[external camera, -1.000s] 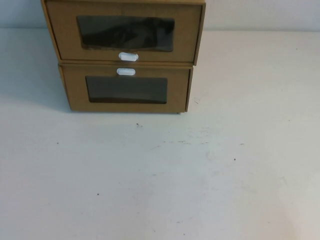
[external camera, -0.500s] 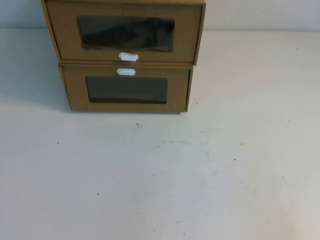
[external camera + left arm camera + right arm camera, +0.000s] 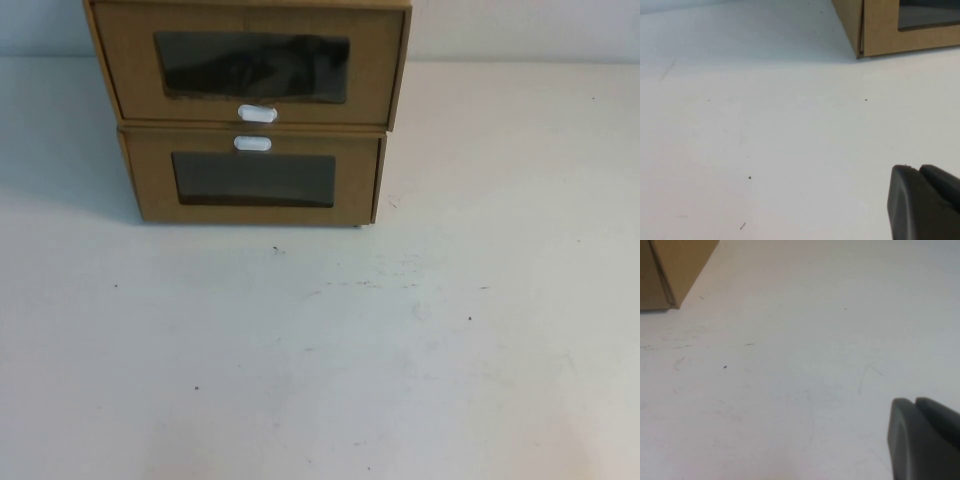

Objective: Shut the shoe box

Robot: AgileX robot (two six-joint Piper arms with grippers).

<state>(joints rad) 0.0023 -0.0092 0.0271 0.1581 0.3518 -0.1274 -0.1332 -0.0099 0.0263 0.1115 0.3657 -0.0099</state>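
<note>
The shoe box (image 3: 250, 65) is the upper of two stacked brown cardboard boxes at the table's far side, left of centre. It has a dark window and a white pull tab (image 3: 257, 113) below the window. Its front face looks wider than the front of the box beneath it. Neither arm shows in the high view. In the left wrist view my left gripper (image 3: 917, 167) is shut and holds nothing, over bare table well short of the boxes. In the right wrist view my right gripper (image 3: 914, 400) is likewise shut and holds nothing, away from the stack.
The lower matching box (image 3: 255, 180) (image 3: 890, 30) (image 3: 675, 265) sits on the white table (image 3: 330, 350), with its white tab (image 3: 252, 143) above its window. A pale wall rises behind the stack.
</note>
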